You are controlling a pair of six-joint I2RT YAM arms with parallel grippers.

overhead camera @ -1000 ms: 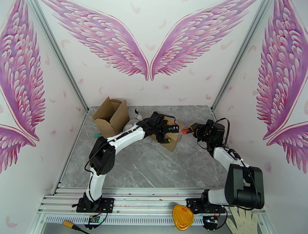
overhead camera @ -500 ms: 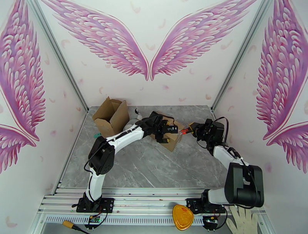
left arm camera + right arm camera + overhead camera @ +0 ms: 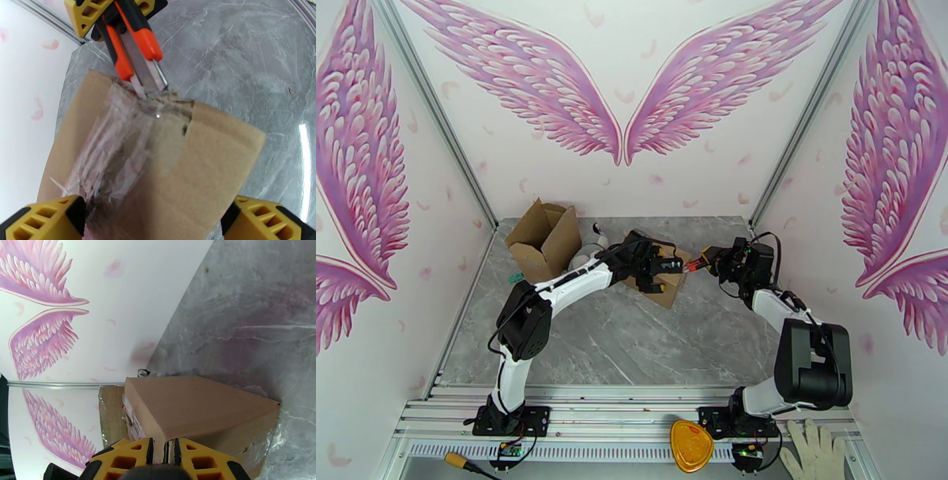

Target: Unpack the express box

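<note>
Left claw (image 3: 656, 272), reached out past an already opened carton (image 3: 545, 237) at the back left, stands spread wide astride the express box (image 3: 205, 165), one finger at each side. Whether the pads actually press the cardboard I cannot tell. That box lies near the middle of the grey table (image 3: 632, 347), its flaps down under crinkled clear tape (image 3: 114, 150). At its right edge the blade (image 3: 152, 79) of an orange utility knife (image 3: 136, 43) touches the end of the taped seam. Further right, the right claw (image 3: 713, 260) is closed narrow on the knife's handle. By my reading the job is at an early stage: the cut looks barely begun at one end, so most of the seam is left to slit, then the flaps to open and whatever is inside to bring out.
</note>
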